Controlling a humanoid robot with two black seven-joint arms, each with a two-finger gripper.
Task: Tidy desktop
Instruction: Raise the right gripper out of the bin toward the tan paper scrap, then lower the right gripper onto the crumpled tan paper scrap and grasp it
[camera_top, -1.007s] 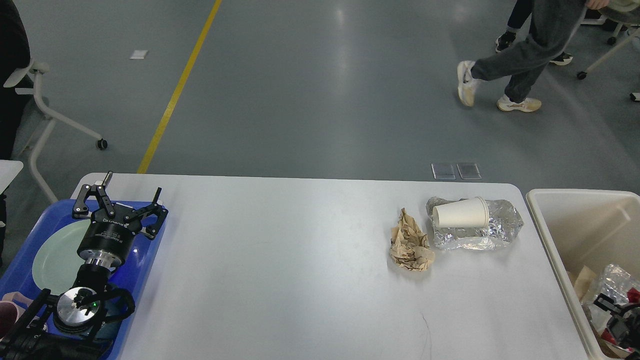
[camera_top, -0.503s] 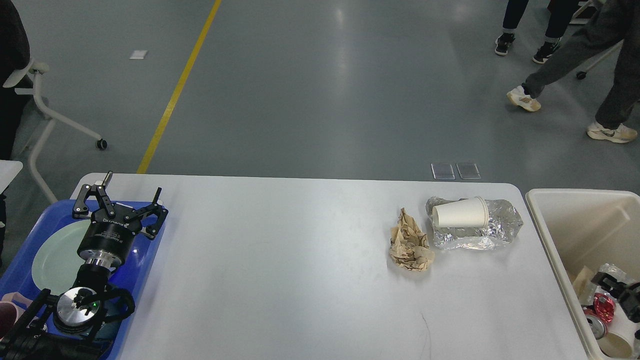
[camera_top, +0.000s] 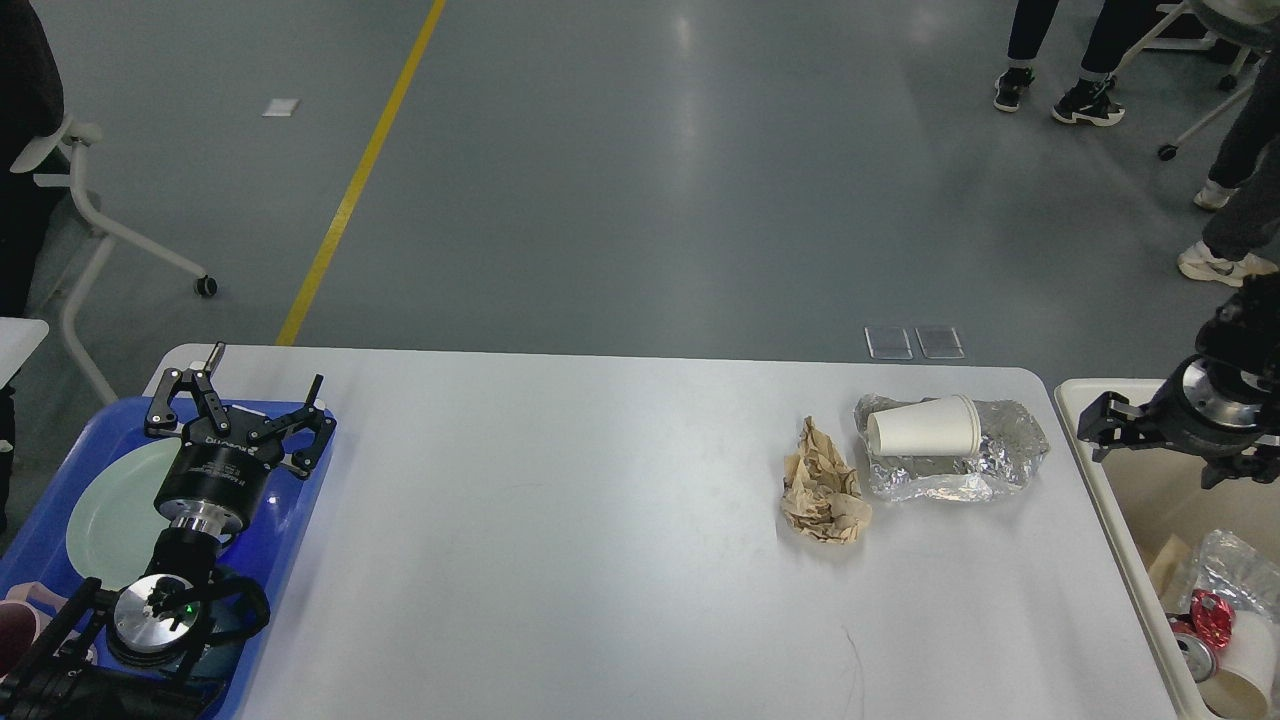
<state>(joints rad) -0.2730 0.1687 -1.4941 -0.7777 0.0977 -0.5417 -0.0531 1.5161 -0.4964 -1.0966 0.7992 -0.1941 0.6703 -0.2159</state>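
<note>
A: Clearing the table (camera_top: 560, 560) next? Three scraps lie at its far right.

B: Yes. My right pincer (camera_top: 1100, 432), over the bin (camera_top: 1110, 500), width indiscernible; left pincer (camera_top: 240, 405) spread wide, empty. Grip paper cup (camera_top: 922, 428) across its wall, lightly.

Blue plastic tray (camera_top: 300, 500) at far left, holding a pale green round plate (camera_top: 110, 515). Well right of the tray: crumpled brown paper wad (camera_top: 822, 488), just beside crinkled silver foil (camera_top: 990, 455) with a white paper cup (camera_top: 922, 427) lying sideways on it. Beyond, beige plastic bin (camera_top: 1120, 500) with litter inside.
</note>
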